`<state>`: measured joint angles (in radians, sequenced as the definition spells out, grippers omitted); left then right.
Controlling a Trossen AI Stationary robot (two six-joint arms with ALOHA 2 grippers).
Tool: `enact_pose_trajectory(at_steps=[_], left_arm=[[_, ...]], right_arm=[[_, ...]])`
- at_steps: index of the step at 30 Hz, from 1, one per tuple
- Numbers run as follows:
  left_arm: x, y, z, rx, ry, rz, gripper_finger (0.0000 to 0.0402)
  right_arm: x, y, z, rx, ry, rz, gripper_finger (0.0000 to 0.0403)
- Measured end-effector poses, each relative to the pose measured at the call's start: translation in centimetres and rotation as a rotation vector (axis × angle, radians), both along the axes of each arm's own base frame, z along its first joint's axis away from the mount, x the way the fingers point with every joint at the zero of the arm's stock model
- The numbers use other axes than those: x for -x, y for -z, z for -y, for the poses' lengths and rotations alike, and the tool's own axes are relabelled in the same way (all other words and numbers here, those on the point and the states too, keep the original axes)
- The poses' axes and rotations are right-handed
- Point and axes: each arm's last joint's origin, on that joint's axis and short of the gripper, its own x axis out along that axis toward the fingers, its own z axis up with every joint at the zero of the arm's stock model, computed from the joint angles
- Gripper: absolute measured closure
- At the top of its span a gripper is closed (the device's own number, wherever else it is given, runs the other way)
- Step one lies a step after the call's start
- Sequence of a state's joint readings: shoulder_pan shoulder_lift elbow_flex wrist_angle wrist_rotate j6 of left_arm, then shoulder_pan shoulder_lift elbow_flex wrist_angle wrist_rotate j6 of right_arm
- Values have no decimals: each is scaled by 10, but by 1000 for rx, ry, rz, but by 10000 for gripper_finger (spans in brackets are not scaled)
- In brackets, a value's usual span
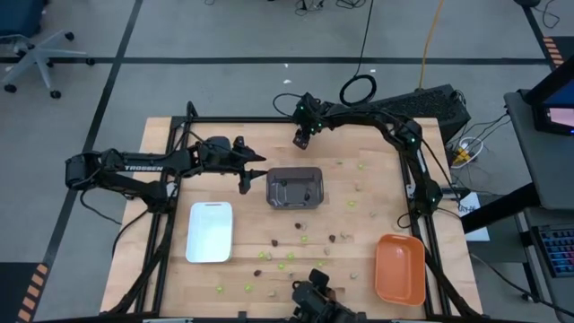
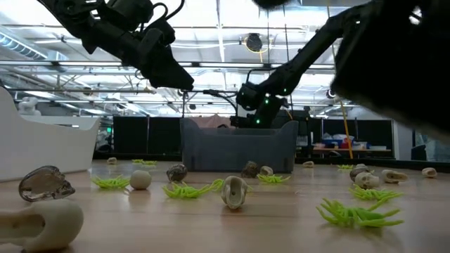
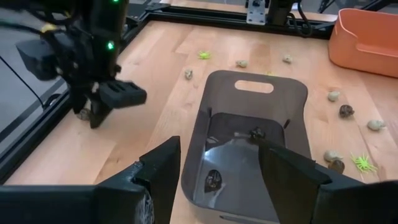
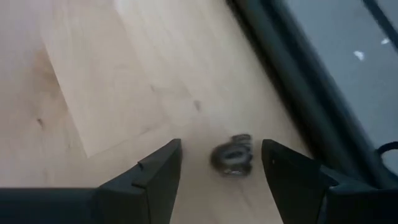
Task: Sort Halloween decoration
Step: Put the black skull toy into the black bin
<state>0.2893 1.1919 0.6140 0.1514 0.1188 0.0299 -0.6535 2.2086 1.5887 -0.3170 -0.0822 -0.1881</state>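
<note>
A small dark trinket (image 4: 232, 157) is lying on the bare wood at the far edge of the table (image 1: 170, 278), close to the black frame rail (image 4: 292, 81), and the right gripper (image 4: 219, 171) is hanging just above it with the trinket sitting between its two fingers. To do this step well, the gripper probably needs to be lowering straight down until the fingertips are nearly at the wood, keeping the trinket centred, and then closing slowly, because such a small rounded piece can easily be rolling away or slipping out toward the rail. The jaws of the right gripper are standing wide apart, holding nothing and not yet touching the trinket. The other decorations, lime-green, dark and pale tan, are lying scattered over the middle and near part of the table, for example a green one (image 1: 304, 239) and a dark one (image 1: 331, 239); two dark pieces (image 3: 212, 180) are already resting inside the dark grey tray (image 1: 295, 187). The left gripper (image 3: 217, 180) is waiting above this grey tray, its jaws also spread and empty. The white tray (image 1: 210, 232) and the orange tray (image 1: 400, 269) are standing nearer to the front edge.
</note>
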Motion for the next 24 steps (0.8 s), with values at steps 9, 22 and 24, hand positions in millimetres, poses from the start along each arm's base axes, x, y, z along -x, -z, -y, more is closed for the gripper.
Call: enact_pose_trajectory(at_steps=[9, 22, 24], left_arm=[[0, 0, 0, -4, -2, 1, 187], [0, 0, -1, -21, -38, -1, 187], [0, 0, -1, -20, -38, -2, 187]], right_arm=[[0, 4, 0, -4, -7, -13, 223], [0, 6, 0, 14, -35, -28, 360], [0, 6, 0, 14, -35, -29, 358]])
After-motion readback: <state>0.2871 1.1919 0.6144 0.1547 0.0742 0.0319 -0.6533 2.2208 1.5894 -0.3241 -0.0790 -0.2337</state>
